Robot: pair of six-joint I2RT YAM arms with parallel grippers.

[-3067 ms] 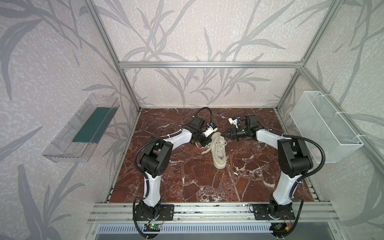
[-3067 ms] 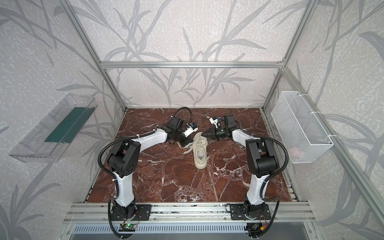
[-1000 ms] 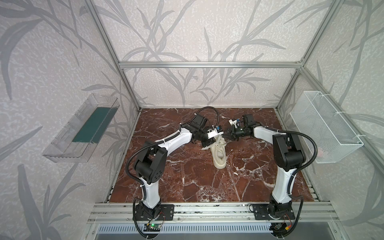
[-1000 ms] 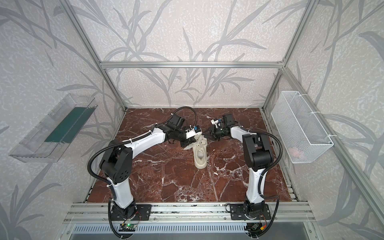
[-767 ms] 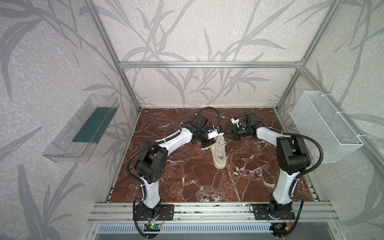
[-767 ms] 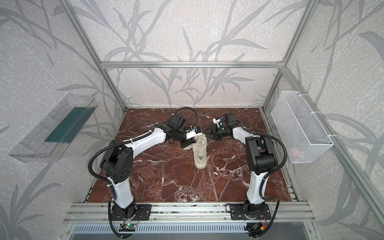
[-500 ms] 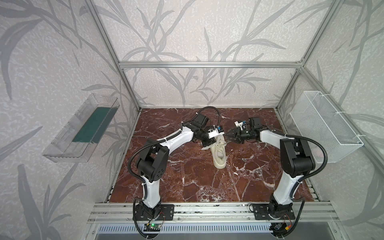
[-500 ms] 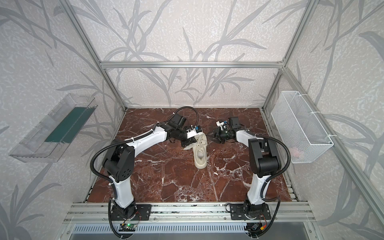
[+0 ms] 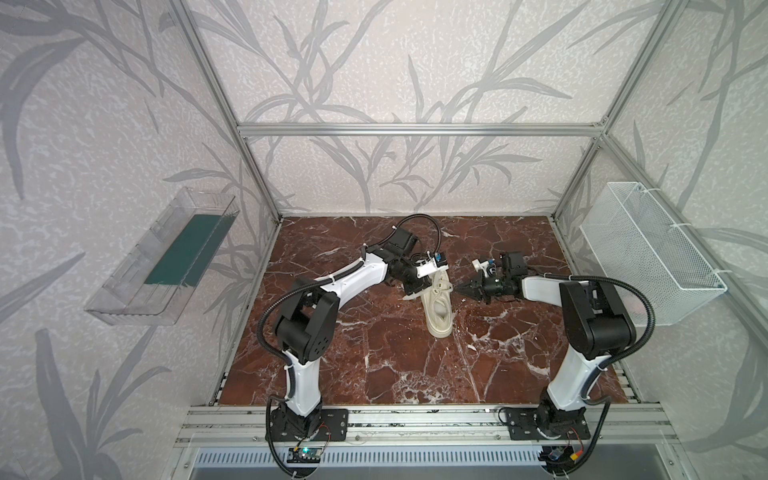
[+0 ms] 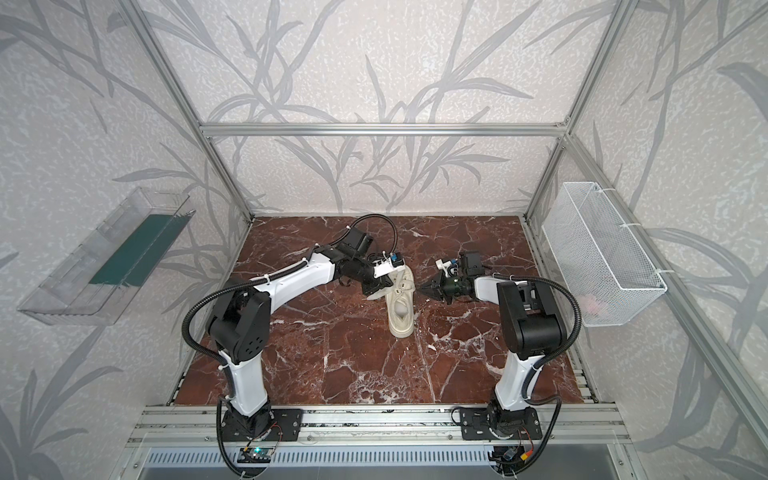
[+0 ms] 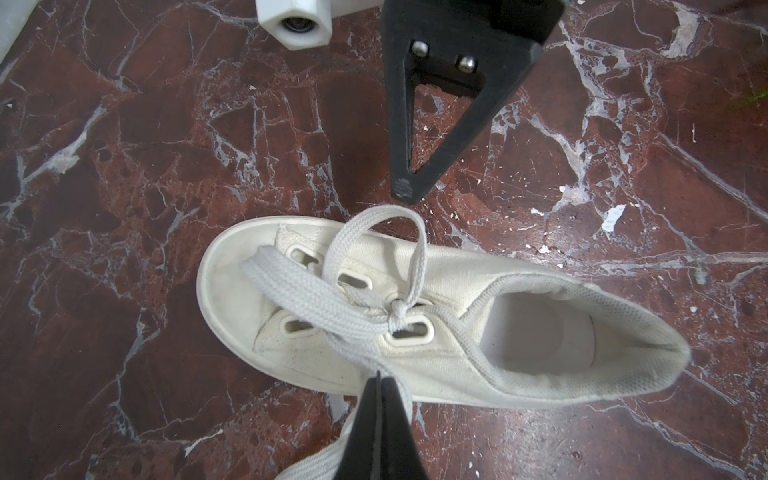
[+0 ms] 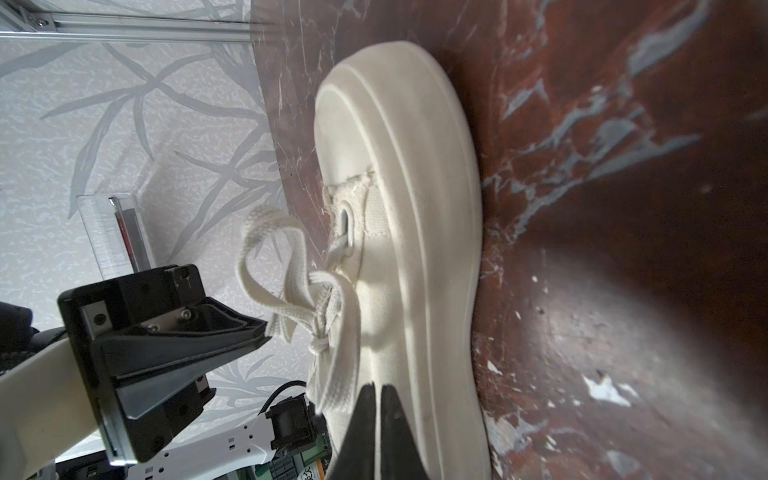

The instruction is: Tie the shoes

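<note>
My left end effector (image 11: 379, 381) pinches a lace (image 11: 307, 297) on the shoe (image 11: 440, 266). My right end effector (image 11: 405, 194) is closed, empty, just beside the lace's loop.

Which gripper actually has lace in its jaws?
The left gripper: jaws shut on a lace strand from the knot. The right gripper is shut too, with no lace visible in them.

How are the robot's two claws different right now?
The left claw pinches a lace of the shoe; the right claw holds nothing. In both top views the left claw is at the shoe's left edge, while the right claw sits just off its right side. Both are black, pointed and shut.
</note>
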